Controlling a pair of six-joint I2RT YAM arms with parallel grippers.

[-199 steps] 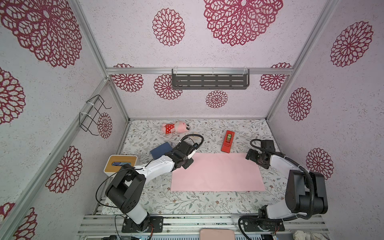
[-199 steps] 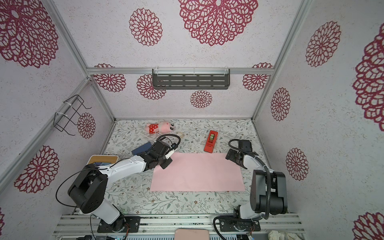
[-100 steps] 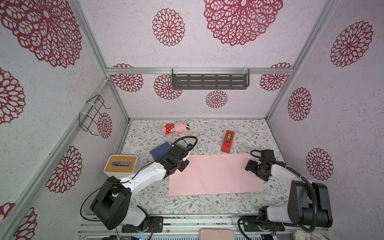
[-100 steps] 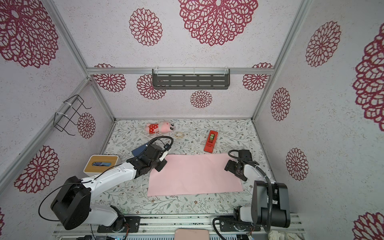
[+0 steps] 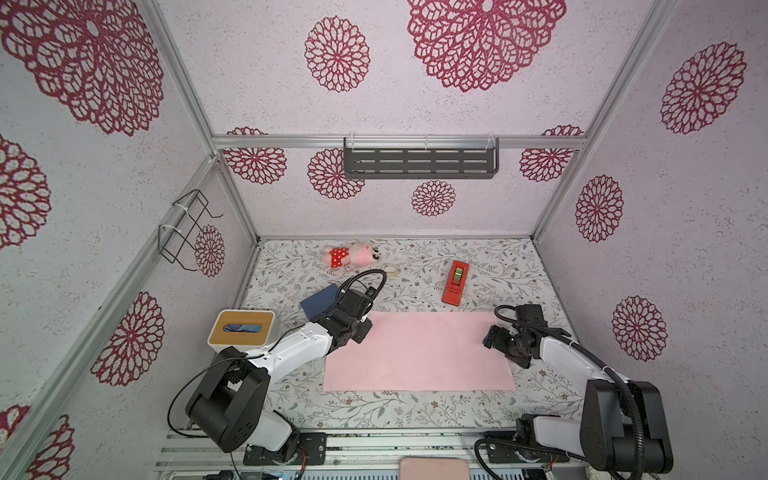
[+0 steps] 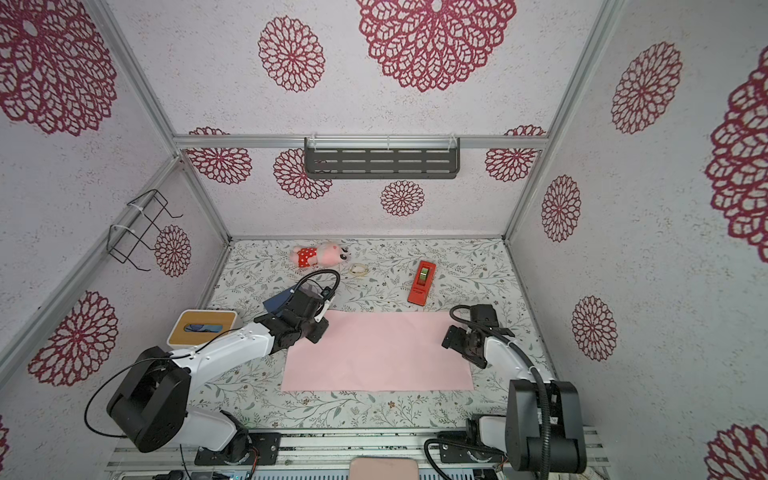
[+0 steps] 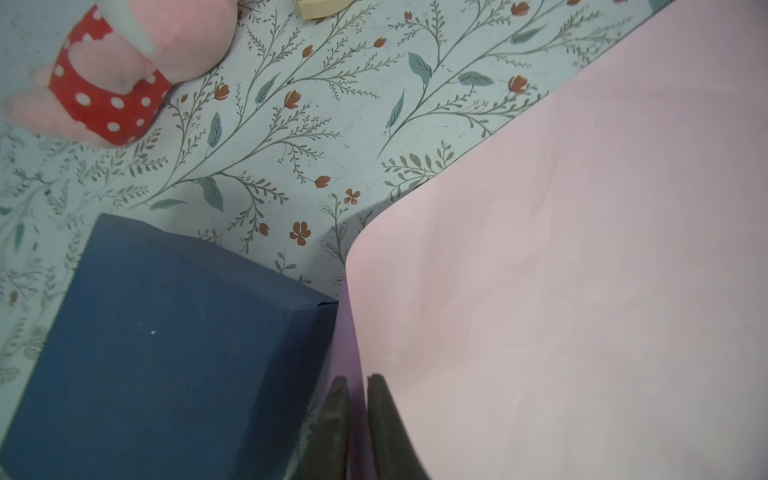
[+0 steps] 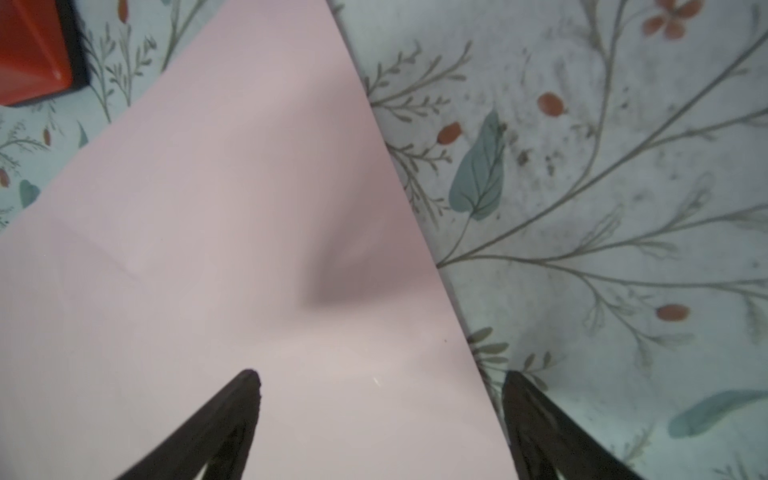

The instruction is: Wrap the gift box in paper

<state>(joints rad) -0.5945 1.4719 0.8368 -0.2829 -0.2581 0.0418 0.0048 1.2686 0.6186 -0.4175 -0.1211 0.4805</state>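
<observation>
Left fingers (image 7: 382, 419) narrow, with the raised far-left corner of the paper (image 5: 419, 357) between them and its lilac underside showing; clamped or loose can't be told. Right fingers (image 8: 228, 415) spread wide, straddling the paper's right edge, one over pink and one over the worktop (image 5: 374, 407). Paper lies pink face up mid-worktop, with the gift box (image 7: 166, 353) on the worktop just beside the raised corner, toward the left edge.
</observation>
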